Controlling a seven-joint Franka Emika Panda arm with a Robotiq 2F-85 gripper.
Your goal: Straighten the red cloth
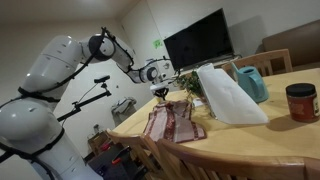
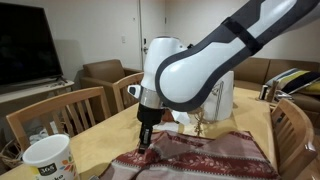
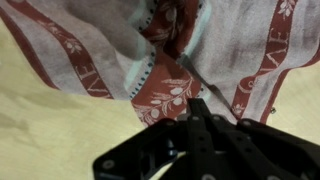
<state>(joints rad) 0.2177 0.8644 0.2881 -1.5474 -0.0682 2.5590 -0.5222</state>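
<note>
Jaws pinched together on a bunched fold of the soft, wrinkled, pale-striped red cloth.

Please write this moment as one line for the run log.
task: straighten cloth | gripper: shut on cloth edge | cloth: wrinkled, bunched at gripper, on table | status: not straight yet

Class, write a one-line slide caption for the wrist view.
Wrist view: the hand pinches a bunched edge of the red cloth on the pale table.
</note>
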